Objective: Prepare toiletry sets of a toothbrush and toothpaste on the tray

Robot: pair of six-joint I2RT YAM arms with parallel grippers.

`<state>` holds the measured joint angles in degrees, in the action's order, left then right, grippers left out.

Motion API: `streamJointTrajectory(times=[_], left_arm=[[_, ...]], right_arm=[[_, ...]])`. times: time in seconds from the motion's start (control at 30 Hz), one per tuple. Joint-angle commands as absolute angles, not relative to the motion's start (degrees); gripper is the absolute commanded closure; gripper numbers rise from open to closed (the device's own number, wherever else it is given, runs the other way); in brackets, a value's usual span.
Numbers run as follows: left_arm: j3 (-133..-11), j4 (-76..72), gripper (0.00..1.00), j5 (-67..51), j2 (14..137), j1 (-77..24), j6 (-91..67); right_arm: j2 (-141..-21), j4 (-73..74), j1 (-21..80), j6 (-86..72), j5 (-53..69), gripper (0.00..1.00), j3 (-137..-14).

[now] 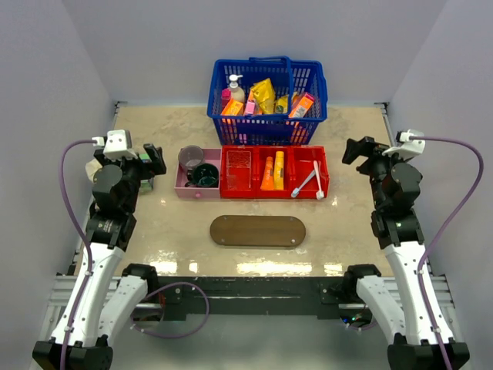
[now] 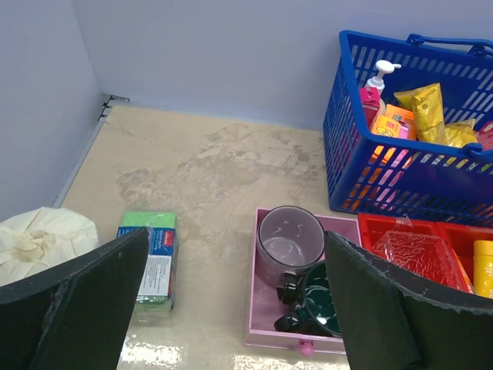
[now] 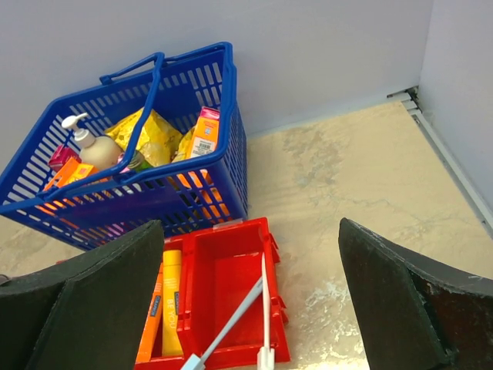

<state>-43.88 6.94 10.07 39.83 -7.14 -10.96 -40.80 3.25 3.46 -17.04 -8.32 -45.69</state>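
Observation:
The dark brown wooden tray (image 1: 258,230) lies bare at the table's front centre. Two thin white toothbrushes (image 1: 310,182) lie crossed in the right compartment of the red bin (image 1: 273,192); they also show in the right wrist view (image 3: 264,297). Two orange-yellow toothpaste tubes (image 1: 273,171) lie side by side in the bin's middle compartment, also seen in the right wrist view (image 3: 171,297). My left gripper (image 1: 155,159) is open and empty, left of the pink box. My right gripper (image 1: 355,148) is open and empty, right of the red bin.
A blue basket (image 1: 267,100) of goods stands behind the red bin. A pink box (image 1: 199,183) with two mugs (image 2: 289,240) sits left of the bin. A green sponge pack (image 2: 149,255) and a crumpled cloth (image 2: 42,239) lie at the far left.

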Motion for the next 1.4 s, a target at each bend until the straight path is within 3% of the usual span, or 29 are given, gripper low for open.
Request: streamJointTrajectory(times=[0.0, 0.43, 0.5, 0.7, 1.2, 1.37], left_arm=[[-44.03, 5.54, 0.00, 11.86, 39.37, -6.77, -11.69], [-42.54, 3.87, 0.00, 10.29, 39.64, -6.77, -10.99], [-42.19, 3.34, 0.01, 9.23, 39.73, -6.77, -10.29], [-40.52, 2.02, 0.04, 4.31, 40.34, -6.85, -8.97], [-42.80, 3.51, 0.10, 3.87, 50.09, -14.50, -5.80], [-53.41, 6.84, 0.11, 0.98, 59.83, -13.63, -8.61]], right_arm=[[-41.31, 2.55, 3.43, -16.79, -9.49, 0.02, -47.99], [-41.13, 4.13, 3.52, -16.00, -9.23, 0.04, -49.92], [-41.48, 4.13, 3.52, -15.56, -7.83, 0.11, -49.92], [-44.56, 3.34, 4.22, -15.91, -1.85, 0.14, -50.36], [-53.77, 6.50, 16.08, -10.64, -6.23, 0.21, -52.82], [-57.65, 7.39, 21.08, -10.63, -5.98, 0.23, -54.49]])
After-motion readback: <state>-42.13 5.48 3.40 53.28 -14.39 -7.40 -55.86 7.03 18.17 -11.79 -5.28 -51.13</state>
